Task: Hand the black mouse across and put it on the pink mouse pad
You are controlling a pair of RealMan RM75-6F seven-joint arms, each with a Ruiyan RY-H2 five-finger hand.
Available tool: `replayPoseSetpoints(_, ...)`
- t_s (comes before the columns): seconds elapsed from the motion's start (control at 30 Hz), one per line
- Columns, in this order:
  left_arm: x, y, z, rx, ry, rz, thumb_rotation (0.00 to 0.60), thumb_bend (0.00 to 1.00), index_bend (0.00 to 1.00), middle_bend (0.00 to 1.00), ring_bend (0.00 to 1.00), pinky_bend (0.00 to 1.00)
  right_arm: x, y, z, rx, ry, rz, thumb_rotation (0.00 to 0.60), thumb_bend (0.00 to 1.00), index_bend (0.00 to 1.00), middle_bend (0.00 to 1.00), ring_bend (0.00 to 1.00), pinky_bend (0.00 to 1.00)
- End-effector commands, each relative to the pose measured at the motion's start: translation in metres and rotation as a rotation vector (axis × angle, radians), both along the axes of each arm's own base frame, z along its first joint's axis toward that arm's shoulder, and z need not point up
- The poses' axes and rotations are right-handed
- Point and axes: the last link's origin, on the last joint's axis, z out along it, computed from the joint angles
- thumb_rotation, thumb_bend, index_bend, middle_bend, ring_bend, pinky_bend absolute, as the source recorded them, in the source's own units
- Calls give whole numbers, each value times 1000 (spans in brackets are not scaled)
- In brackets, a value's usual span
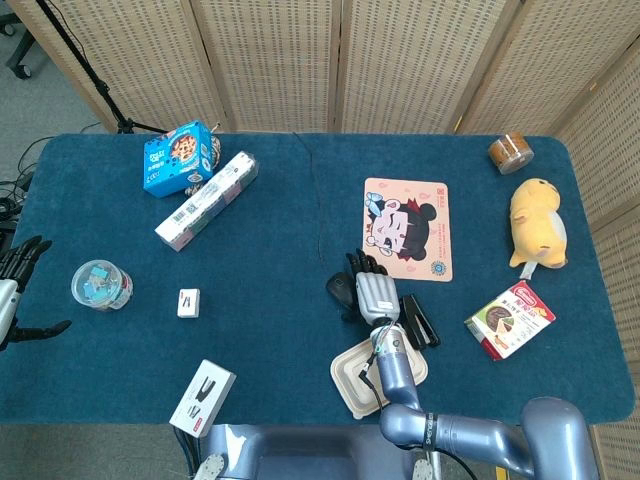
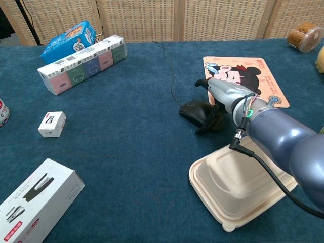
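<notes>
The mouse (image 2: 195,111) is sitting on the blue table (image 1: 270,250), just left of the right hand (image 2: 220,104) and a bit short of the pad (image 1: 407,228) — not on it yet. Its cable runs off toward the far edge.

Right hand's fingers are down beside/over the right side of the mouse, held open, nearly straight. From the chest cam it looks like they're touching its flank, but I can't tell if there's a real grip — could just be resting against it. The head cam doesn't help, though it shows most of the mouse.

Left hand (image 1: 15,290) is way off at the left edge, fingers spread, holding nothing, near the tub of clips (image 1: 101,285).

IMO the step now is getting a proper hold w/ the right hand. To do it well: get the thumb on one flank and fingers on the other so the mouse is squeezed across its width, not just nudged sideways. Lift only enough to clear the cloth, watch the cable doesn't drag it back, then go up-right to the pad and set it flat. Also mind the stapler (image 1: 418,320) and the takeout box (image 2: 243,185) — both are right next to the wrist.
</notes>
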Motion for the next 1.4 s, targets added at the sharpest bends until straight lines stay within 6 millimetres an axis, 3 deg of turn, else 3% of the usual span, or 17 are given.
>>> replayPoseSetpoints(0.03, 0, 0, 0, 0, -2, 3, 600, 60, 0, 0, 0, 0, 2, -3, -1, -21, -17, -8, 600, 0, 42, 67, 43, 183)
replayPoseSetpoints(0.37, -2, 5, 1, -3, 1, 27, 600, 60, 0, 0, 0, 0, -2, -11, -8, -142, -79, -28, 600, 0, 313, 313, 305, 408)
replayPoseSetpoints(0.7, -3, 4, 0, -8, 1, 30, 600, 61, 0, 0, 0, 0, -5, -14, -5, -207, -132, -22, 600, 0, 461, 450, 451, 577)
replayPoseSetpoints(1.17, -3, 3, 4, -37, -34, 15, 600, 61, 0, 0, 0, 0, -5, -49, 40, -420, -187, -275, 600, 41, 518, 501, 504, 600)
replayPoseSetpoints(1.4, -4, 1, 7, -56, -59, 2, 600, 61, 0, 0, 0, 0, -26, -51, 47, -509, -147, -478, 600, 53, 532, 514, 506, 586)
